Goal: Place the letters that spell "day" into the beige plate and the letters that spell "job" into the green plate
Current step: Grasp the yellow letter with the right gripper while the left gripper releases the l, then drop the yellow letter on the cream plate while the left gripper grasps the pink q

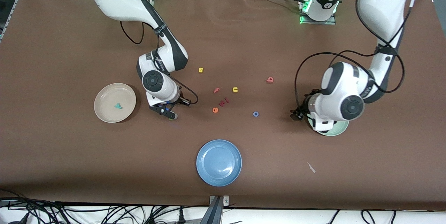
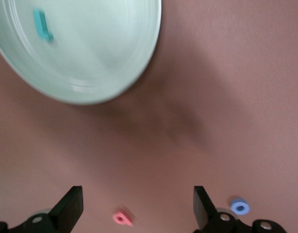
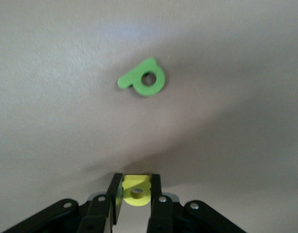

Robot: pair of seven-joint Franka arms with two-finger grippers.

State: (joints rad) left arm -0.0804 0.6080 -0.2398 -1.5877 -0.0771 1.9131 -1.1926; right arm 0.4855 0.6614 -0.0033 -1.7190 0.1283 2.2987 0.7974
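My right gripper (image 3: 136,191) is shut on the yellow a (image 3: 137,190), low over the table beside the beige plate (image 1: 115,102). The teal y (image 1: 118,106) lies in that plate. The green d (image 3: 144,80) lies flat on the table just past the fingertips. My left gripper (image 2: 138,208) is open and holds nothing. It hangs beside the green plate (image 2: 91,58), where the teal j (image 2: 42,25) lies. The pink b (image 2: 121,218) and the blue o (image 2: 240,207) lie on the table ahead of it. The left arm hides most of the green plate (image 1: 339,130) in the front view.
A blue plate (image 1: 218,162) sits near the front edge. In the middle of the table lie a yellow s (image 1: 200,70), a pink f (image 1: 216,90), a yellow u (image 1: 235,89), an orange e (image 1: 215,110) and small pink letters (image 1: 224,101). A white scrap (image 1: 311,167) lies toward the left arm's end.
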